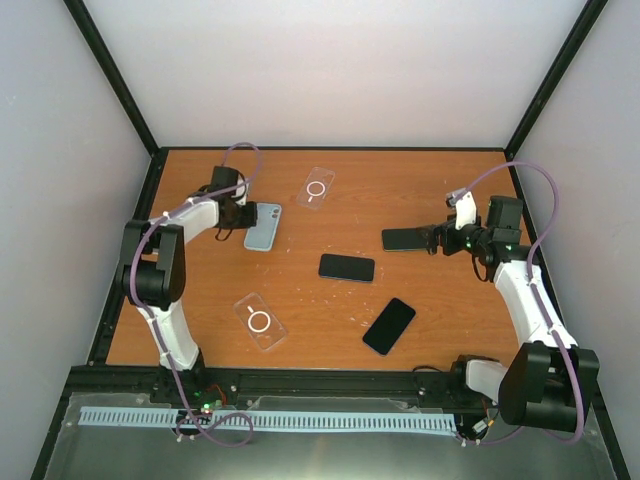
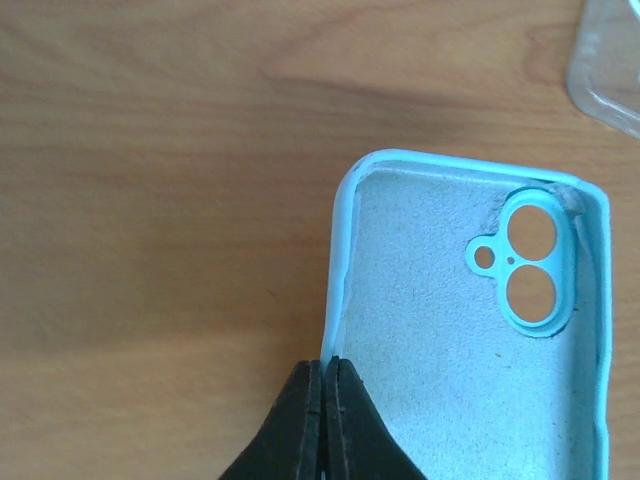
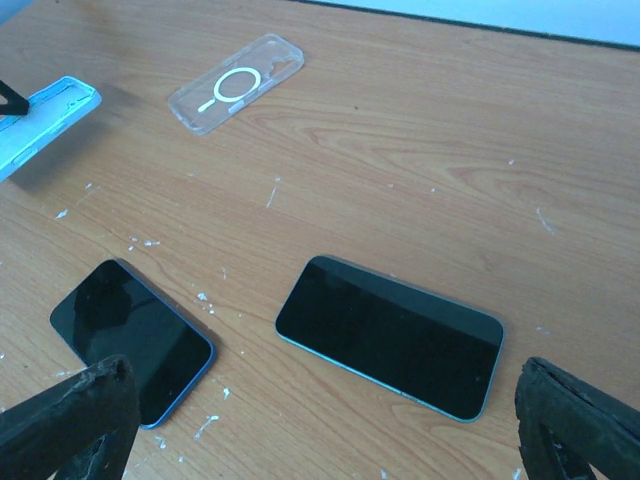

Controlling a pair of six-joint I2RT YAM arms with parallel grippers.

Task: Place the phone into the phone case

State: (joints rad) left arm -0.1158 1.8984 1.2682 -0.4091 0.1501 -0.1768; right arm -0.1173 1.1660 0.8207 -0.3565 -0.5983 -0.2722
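Observation:
A light blue phone case is held open side up just above the back left of the table, also seen in the top view. My left gripper is shut on its left side wall; from above, the left gripper sits at the case's left edge. A dark phone with a teal rim lies flat, screen up, just ahead of my right gripper. That gripper's fingers stand wide open and hold nothing. In the top view this phone is right in front of the right gripper.
A second phone with a blue rim lies mid-table, and a third phone nearer the front. One clear case with a white ring lies at the back, another clear case at the front left. White specks dot the wood.

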